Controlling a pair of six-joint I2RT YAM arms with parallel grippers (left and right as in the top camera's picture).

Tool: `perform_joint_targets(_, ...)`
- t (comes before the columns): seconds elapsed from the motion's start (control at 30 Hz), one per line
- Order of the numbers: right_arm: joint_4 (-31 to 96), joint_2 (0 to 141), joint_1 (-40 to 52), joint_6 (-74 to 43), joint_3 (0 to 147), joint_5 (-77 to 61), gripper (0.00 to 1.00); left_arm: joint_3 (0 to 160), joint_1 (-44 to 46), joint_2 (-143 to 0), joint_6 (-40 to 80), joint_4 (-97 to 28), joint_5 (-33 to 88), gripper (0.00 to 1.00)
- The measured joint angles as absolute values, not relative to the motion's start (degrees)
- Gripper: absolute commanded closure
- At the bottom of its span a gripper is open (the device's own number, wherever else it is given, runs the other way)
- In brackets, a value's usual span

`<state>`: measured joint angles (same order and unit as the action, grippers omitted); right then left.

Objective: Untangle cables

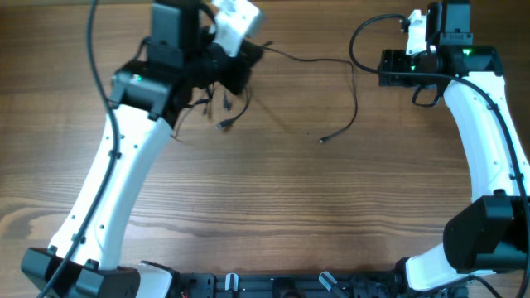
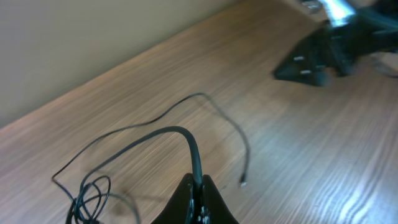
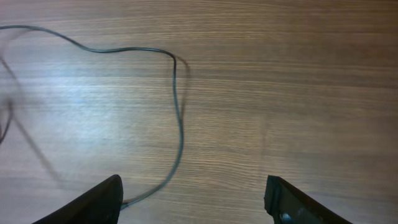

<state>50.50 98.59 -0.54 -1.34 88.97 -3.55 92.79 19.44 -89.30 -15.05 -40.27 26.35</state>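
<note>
The left end effector (image 2: 199,186) is clamping shut on one of the thin black cables (image 2: 186,135), which is arching up out of its fingertips. Holding that strand raised is, I judge, a way of anchoring it while the rest is being teased apart. A loose coil (image 2: 87,200) of the same wiring is hanging in the air above the brown wood-grain worktop (image 2: 298,155) just beside the fingers. A free plug end (image 2: 243,182) is resting near them on the other side.

From overhead, a long strand (image 1: 315,60) is trailing from the left end effector towards the right arm, bending down and finishing in a small plug on bare wood. The right end effector (image 3: 194,202) is hanging with its jaws wide apart, gripping nothing. That strand is lying flat below it and passing close to one finger, probably within reach for a pull.

The right arm's own thicker black hose (image 1: 358,37) is looping just beside the strand's far bend and could be mistaken for it. The left arm's dark wrist is hiding much of the tangle from above.
</note>
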Motion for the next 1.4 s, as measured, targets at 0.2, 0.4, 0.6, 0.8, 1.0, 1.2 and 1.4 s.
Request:
perform_joint_targets(0.2,50.5,98.6,-2.2,-3.5,89.0,0.3,0.24,92.8,23.7,-89.3,-14.9,-36.4,26.5,0.96)
perform_joint_targets(0.4,50.1,98.6,-5.6,-3.5,89.0,-2.7,0.24,92.8,23.8,-89.3,-14.0,-33.4,26.0,0.96)
perform_joint_targets(0.6,49.1,100.2,-4.3,2.8,89.0,-15.5,0.25,92.8,22.1,-89.3,-14.0,-33.0,22.1,0.96)
perform_joint_targets(0.8,48.3,103.9,0.4,5.5,89.0,-22.0,0.38,92.8,15.6,-89.3,-13.8,-33.9,14.0,0.96)
perform_joint_targets(1.0,43.7,107.0,6.8,3.3,88.9,-24.1,0.33,92.8,6.6,-90.7,-13.7,-37.7,13.3,0.95)
perform_joint_targets(1.2,37.3,109.6,13.3,-1.6,88.9,-24.4,0.36,92.8,4.6,-96.5,-13.7,-40.4,14.9,0.95)
perform_joint_targets(1.4,31.7,112.9,18.9,-6.3,88.9,-23.4,0.43,92.8,4.9,-102.2,-13.7,-40.9,15.1,0.96)
